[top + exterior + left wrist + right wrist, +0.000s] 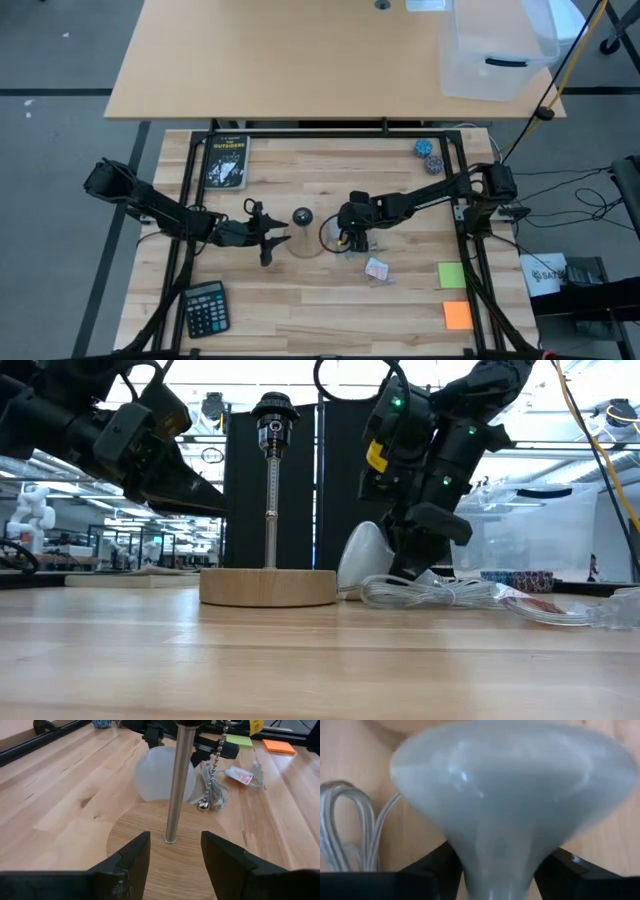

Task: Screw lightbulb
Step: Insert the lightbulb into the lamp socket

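Observation:
The lamp stand has a round wooden base (268, 586), a thin metal rod (177, 785) and a black socket (272, 410) on top. My left gripper (172, 857) is open just above the base, one finger on each side of the rod's line and short of it, touching nothing. The white lightbulb (362, 558) lies on its side on the table just right of the base, dome toward the lamp. My right gripper (347, 240) is over the bulb's narrow end, closing on it. My right gripper has the lightbulb's tapering neck (470, 865) between its two fingers, one on each side. It slants down at the bulb from the table's right side. The dome (510, 775) points away from the gripper, and the bulb rests on the table.
A coiled clear cord (430, 592) and a tag (377, 269) lie right of the bulb, and a ball chain (216, 767) hangs by the rod. A book (226, 162), a calculator (205, 308) and green (452, 275) and orange (457, 315) notes lie farther off.

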Action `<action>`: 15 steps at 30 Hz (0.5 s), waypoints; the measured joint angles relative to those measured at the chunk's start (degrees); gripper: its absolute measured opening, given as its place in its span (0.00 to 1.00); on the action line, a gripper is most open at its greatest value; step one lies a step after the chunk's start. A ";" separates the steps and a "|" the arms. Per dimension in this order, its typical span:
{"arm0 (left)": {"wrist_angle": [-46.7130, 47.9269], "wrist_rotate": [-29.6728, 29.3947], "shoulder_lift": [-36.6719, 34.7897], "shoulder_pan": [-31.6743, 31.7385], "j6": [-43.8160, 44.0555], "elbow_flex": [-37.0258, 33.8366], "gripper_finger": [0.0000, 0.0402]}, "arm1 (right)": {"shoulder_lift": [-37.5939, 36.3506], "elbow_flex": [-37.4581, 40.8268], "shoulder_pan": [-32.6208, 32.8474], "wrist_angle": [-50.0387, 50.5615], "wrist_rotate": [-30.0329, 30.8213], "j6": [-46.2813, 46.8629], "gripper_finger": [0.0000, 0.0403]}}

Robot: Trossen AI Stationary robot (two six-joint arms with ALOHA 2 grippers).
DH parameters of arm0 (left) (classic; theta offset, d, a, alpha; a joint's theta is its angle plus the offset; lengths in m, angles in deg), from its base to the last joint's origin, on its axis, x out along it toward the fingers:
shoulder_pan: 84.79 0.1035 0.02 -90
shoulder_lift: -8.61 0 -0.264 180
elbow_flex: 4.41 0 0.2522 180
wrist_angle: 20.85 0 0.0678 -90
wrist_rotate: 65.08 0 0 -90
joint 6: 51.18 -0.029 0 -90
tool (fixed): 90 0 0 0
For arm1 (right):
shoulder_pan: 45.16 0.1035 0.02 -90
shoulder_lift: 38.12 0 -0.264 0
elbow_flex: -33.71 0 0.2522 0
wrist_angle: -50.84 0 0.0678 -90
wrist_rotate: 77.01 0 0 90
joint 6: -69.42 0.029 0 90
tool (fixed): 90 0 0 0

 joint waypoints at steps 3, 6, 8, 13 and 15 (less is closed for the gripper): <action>-0.01 -0.01 0.00 0.00 0.00 0.00 0.45 | 0.00 0.03 0.02 -0.84 0.10 -1.14 0.42; -0.03 0.01 0.00 0.00 0.02 0.00 0.45 | 0.00 0.02 0.00 -2.31 1.08 -2.07 0.39; -0.03 0.01 0.00 0.00 0.04 0.00 0.45 | 0.00 0.02 -0.06 -2.24 1.60 -2.34 0.39; -0.03 0.00 -0.01 0.00 0.20 0.00 0.45 | -0.05 0.02 -0.47 -2.18 1.74 -2.44 0.38; -0.03 -0.01 0.00 0.00 0.20 0.00 0.45 | -0.72 0.02 -0.48 -2.00 1.80 -2.79 0.38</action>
